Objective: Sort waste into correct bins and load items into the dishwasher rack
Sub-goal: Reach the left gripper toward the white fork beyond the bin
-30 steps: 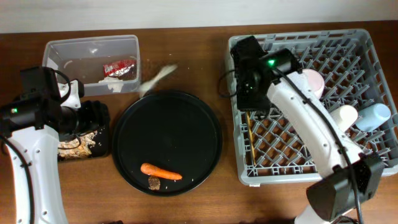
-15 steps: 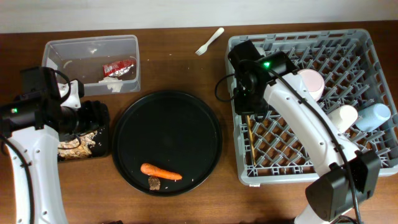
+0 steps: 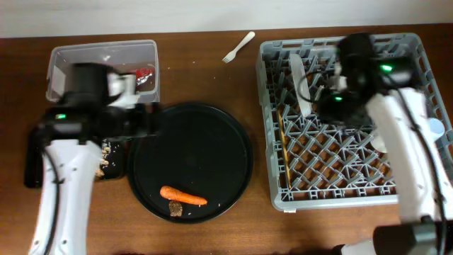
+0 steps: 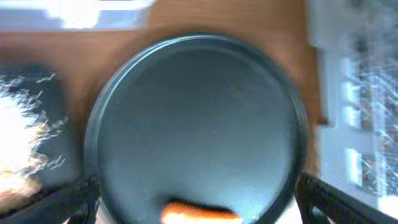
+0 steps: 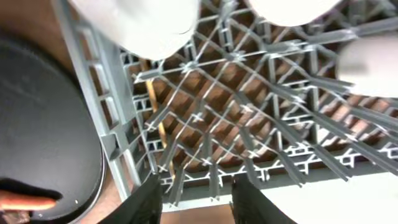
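My left gripper [image 3: 151,120] is open and empty, at the left rim of the round black tray; in the left wrist view [image 4: 199,208] its fingers span wide above the orange carrot [image 4: 200,213]. The carrot [image 3: 182,195] and a small brown morsel [image 3: 175,207] lie at the tray's front. My right gripper [image 3: 333,106] is open and empty above the grey dishwasher rack [image 3: 276,170]; its fingers [image 5: 199,199] hover over the lattice. Chopsticks [image 3: 282,138] lie in the rack's left side. The white fork [image 3: 239,46] lies on the table at the back.
The clear tub [image 3: 71,53] at the back left holds a red wrapper [image 3: 145,73]. The shallow black tray [image 3: 32,159] holds pale scraps [image 3: 106,150]. A pale plate [image 3: 300,81] stands in the rack; the light blue cup [image 3: 437,128] peeks out beside my right arm.
The fork flew from near the tub to the table's back and has lain still since. My left arm swung right to the round tray. My right arm moved right across the rack.
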